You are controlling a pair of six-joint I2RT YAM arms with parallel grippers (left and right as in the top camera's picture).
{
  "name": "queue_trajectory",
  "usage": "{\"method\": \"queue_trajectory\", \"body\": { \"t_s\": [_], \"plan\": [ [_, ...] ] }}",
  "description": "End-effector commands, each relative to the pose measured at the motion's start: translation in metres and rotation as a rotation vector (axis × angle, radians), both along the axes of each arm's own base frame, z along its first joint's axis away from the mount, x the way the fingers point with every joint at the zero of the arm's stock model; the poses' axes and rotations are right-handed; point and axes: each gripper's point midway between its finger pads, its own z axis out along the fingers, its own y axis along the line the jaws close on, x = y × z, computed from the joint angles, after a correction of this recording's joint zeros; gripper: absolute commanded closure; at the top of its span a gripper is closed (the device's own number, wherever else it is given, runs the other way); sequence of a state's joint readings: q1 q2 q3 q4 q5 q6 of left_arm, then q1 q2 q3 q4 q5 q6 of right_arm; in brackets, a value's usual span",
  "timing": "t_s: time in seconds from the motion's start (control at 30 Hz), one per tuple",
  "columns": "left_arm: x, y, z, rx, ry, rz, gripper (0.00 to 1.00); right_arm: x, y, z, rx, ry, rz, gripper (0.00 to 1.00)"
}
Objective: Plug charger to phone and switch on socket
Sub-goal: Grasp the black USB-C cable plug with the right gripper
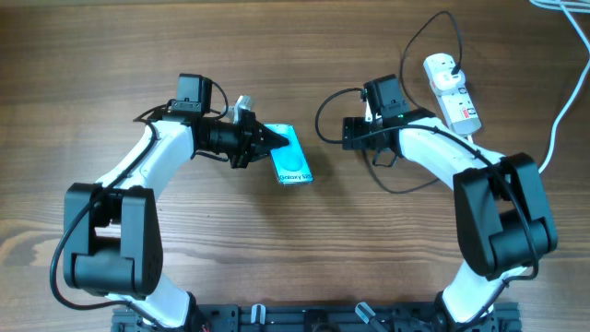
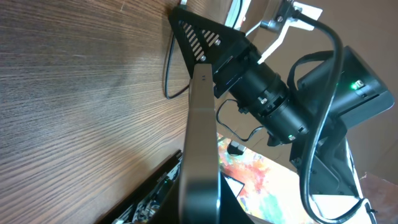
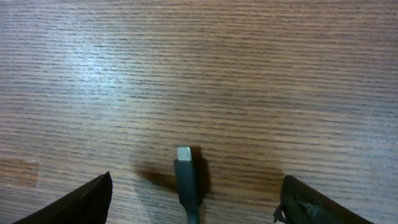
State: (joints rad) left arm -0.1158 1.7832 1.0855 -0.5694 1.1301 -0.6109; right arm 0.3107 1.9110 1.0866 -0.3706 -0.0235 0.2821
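The phone (image 1: 293,159), with a cyan screen, is held up above the table's middle. My left gripper (image 1: 270,139) is shut on its upper left end. In the left wrist view the phone (image 2: 202,137) shows edge-on as a dark slab between my jaws. The charger is a thin black cable (image 1: 417,37) running from a white plug (image 1: 440,66) in the socket (image 1: 458,100), a white strip at the back right. Its connector tip (image 3: 184,167) lies on the wood between the wide-open fingers of my right gripper (image 3: 196,190), which hovers right of the phone (image 1: 345,135).
A thick white cord (image 1: 564,88) runs off the right edge behind the socket. The black cable loops on the table (image 1: 396,184) below my right arm. My right arm (image 2: 273,99) fills the upper right of the left wrist view.
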Motion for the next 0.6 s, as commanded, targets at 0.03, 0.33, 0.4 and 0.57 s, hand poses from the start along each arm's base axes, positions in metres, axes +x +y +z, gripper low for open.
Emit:
{"method": "queue_trajectory", "body": {
  "t_s": [0.03,0.33,0.4,0.57],
  "plan": [
    [0.000,-0.002,0.008,-0.028,-0.010,-0.009,0.96,-0.086,-0.022,-0.080,-0.075,0.300,0.048,0.21],
    [0.000,-0.002,0.008,-0.028,-0.010,-0.009,0.96,-0.093,-0.001,-0.080,-0.090,0.287,0.146,0.47],
    [0.000,-0.002,0.008,-0.028,-0.010,-0.009,0.96,-0.096,0.005,-0.080,-0.094,0.286,0.168,0.47],
    [0.000,-0.002,0.008,-0.028,-0.010,-0.009,0.96,-0.101,0.013,-0.082,-0.119,0.285,0.203,0.49]
  ]
}}
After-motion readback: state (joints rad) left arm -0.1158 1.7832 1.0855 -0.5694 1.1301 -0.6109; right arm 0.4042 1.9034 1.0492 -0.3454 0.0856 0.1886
